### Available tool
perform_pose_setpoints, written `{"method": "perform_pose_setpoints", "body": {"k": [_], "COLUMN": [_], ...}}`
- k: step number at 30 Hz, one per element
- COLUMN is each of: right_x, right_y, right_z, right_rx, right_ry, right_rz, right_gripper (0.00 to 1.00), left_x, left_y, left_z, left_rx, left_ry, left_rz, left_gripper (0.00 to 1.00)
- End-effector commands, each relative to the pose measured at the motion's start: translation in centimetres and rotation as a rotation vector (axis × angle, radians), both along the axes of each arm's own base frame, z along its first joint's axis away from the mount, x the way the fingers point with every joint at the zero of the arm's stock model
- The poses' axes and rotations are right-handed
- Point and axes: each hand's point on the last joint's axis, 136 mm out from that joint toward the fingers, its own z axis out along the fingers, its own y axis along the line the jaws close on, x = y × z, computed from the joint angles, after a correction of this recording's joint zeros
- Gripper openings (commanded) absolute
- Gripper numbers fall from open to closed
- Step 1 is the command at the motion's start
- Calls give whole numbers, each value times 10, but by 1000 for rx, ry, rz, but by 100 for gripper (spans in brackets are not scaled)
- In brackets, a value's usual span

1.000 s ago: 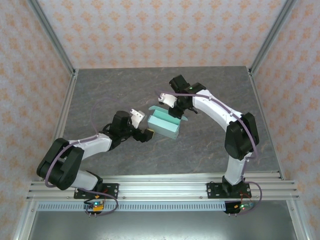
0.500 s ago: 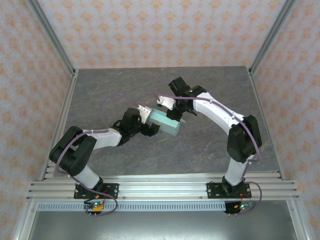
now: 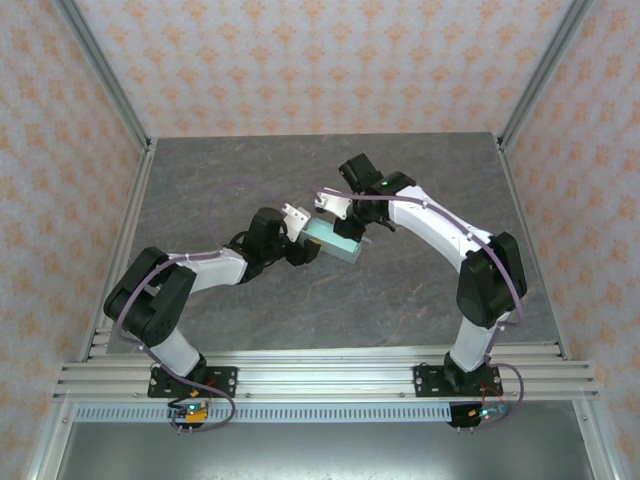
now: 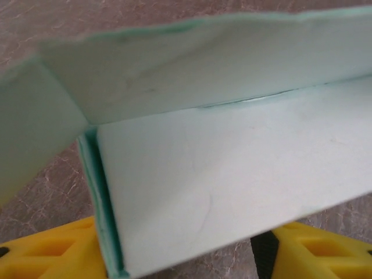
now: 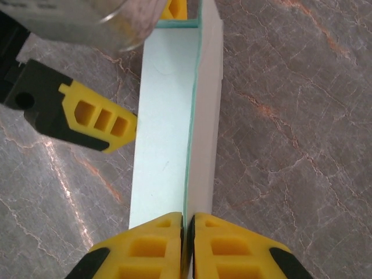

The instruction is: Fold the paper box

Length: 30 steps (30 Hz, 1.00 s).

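The paper box (image 3: 335,244) is a pale mint card box, partly folded, held a little above the table's middle. My right gripper (image 3: 341,222) comes in from behind it and is shut on a thin upright card wall (image 5: 189,174), its yellow fingertips (image 5: 157,238) pressed together on that edge. The box's flat panel (image 5: 163,151) runs away from those fingers. My left gripper (image 3: 304,248) is at the box's left end. In the left wrist view the box (image 4: 221,192) stands between the wide-apart yellow fingers (image 4: 52,256), with a strip of table visible beside the right one, so the left gripper (image 4: 180,264) is open.
The grey marbled table (image 3: 420,290) surrounds the box. Metal frame posts (image 3: 100,70) and patterned walls stand at the sides and back. An aluminium rail (image 3: 320,375) with both arm bases runs along the near edge. The left gripper's finger (image 5: 96,119) lies against the box's left side.
My left gripper has moved right and forward from beside the box until its fingers straddle the box's left end. The box has shifted slightly with the right gripper, which stays shut.
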Motion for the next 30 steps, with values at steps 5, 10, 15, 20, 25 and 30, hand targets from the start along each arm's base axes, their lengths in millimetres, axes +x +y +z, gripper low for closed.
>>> {"method": "perform_pose_setpoints", "body": {"k": [5, 10, 15, 20, 25, 30], "right_x": [-12, -11, -12, -11, -11, -12], "right_y": [2, 0, 1, -3, -3, -2], "right_z": [0, -4, -7, -9, -11, -13], "right_rx": [6, -6, -7, -5, -3, 0], "right_ry": [21, 23, 23, 34, 44, 53], "right_rz": [24, 17, 39, 34, 37, 43], "right_gripper": [12, 12, 12, 11, 11, 11], "left_x": [7, 5, 6, 10, 17, 16], "left_y": [-22, -11, 0, 9, 19, 16], "left_z": [38, 42, 48, 53, 54, 59], "left_rx": [-116, -119, -144, -120, -116, -113], "left_ry": [-73, -103, -160, -232, -253, -295], "left_rz": [-71, -40, -23, -14, -2, -43], "left_gripper": [51, 56, 77, 86, 86, 84]}}
